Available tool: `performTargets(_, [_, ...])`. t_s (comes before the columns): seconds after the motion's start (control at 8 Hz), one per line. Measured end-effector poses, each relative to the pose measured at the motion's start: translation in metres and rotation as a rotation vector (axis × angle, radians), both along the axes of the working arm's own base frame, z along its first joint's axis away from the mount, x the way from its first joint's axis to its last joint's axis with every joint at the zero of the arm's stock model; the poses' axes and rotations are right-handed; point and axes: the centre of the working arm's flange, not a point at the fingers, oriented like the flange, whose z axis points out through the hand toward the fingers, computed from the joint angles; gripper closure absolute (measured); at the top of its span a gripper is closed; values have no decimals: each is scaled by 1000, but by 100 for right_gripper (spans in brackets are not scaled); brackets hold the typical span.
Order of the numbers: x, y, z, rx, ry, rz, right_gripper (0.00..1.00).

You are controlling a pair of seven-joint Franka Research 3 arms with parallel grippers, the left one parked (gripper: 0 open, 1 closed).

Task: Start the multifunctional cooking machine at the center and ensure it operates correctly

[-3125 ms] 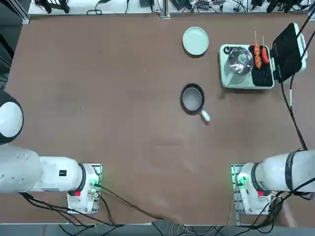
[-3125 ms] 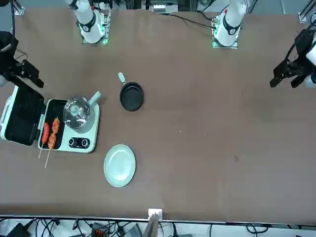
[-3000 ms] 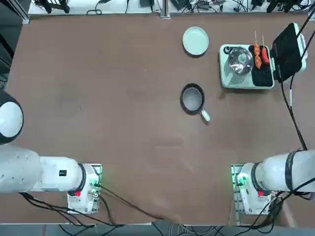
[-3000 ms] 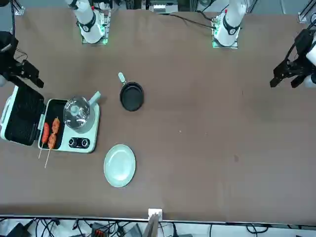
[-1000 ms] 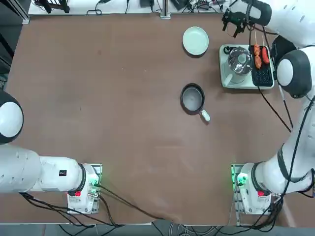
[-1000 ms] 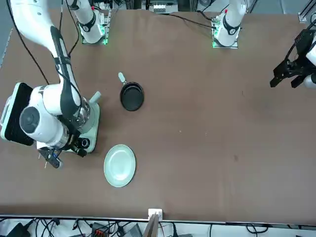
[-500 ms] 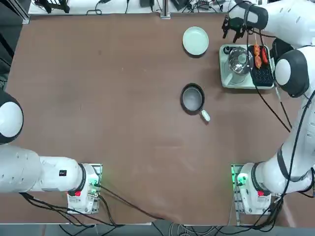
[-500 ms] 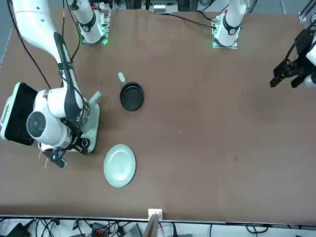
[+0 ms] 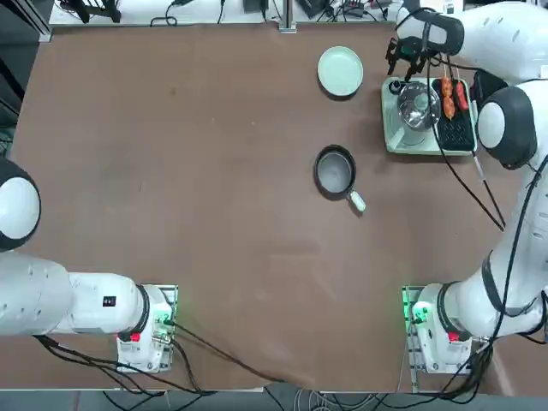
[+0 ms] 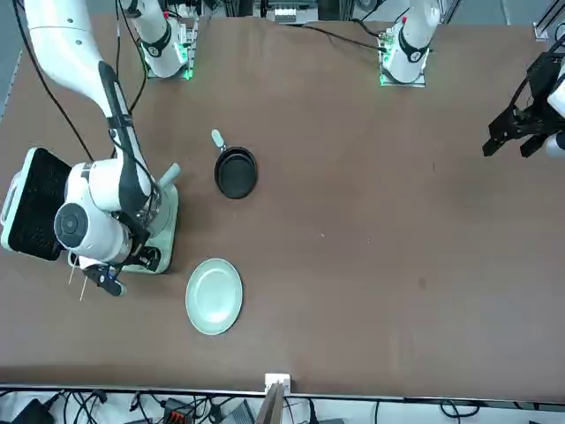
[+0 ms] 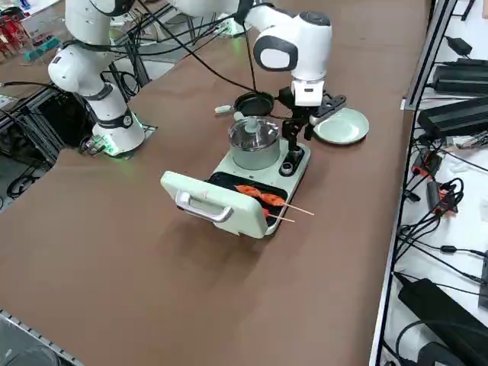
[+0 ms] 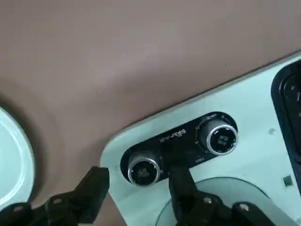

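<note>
Right pincer point(image 12: 136, 188) lowered, fingers parted astride a knob point(image 12: 142, 169), cooking machine point(image 9: 428, 116) beneath

Even, bright light from overhead covers my counter point(image 9: 171, 171); shadows are soft and short. The steel pot point(image 11: 254, 136) carries sharp glints. My wrist view is soft and hazy, my claw point(image 12: 136, 188) close and slightly blurred.

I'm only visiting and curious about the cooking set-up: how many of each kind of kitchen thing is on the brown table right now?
Cooking machine: 1
Steel pot: 1
Control knobs: 2
Sausage skewers: 2
Frying pan: 1
Plate: 1
Total: 8
</note>
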Motion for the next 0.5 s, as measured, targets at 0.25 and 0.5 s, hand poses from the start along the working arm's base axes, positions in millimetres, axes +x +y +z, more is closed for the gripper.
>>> performTargets(0.25, [-3, -1, -5, -1, 10, 0, 23])
performTargets(0.5, [-4, -1, -8, -2, 16, -1, 26])
